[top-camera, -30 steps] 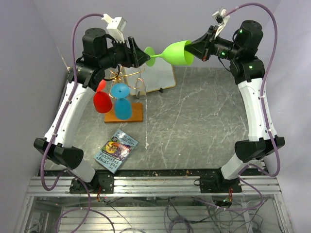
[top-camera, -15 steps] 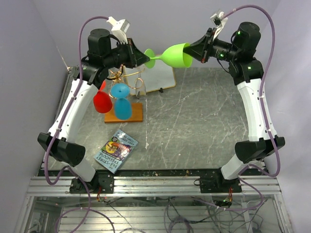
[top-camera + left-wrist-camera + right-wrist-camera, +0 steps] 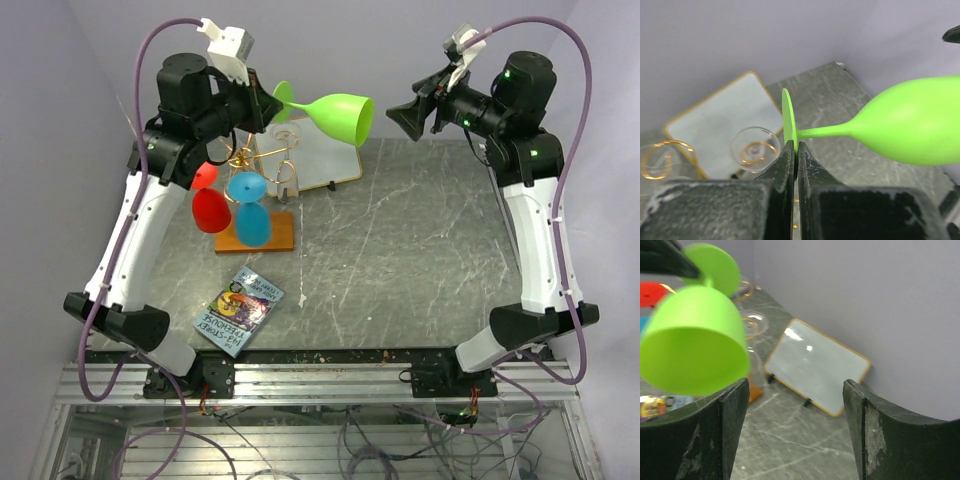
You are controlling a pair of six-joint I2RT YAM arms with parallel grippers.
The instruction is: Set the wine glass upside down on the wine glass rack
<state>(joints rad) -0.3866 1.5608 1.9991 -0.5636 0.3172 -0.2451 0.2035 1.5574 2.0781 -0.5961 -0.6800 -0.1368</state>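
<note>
Grey marble table [image 3: 400, 260] below. My left gripper [image 3: 795, 150] pinches the wine glass [image 3: 335, 112] by its foot, sideways, aloft near the wine glass rack [image 3: 283, 235]; right gripper [image 3: 795, 430] spread, clear. Next, I judge: invert it onto a free arm.

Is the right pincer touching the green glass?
Apart. The top view shows a clear gap between the open right pincer and the glass; only the left pincer pinches its foot.

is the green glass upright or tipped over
On its side: the green wine glass has its stem roughly level, foot pinched by the left gripper.
</note>
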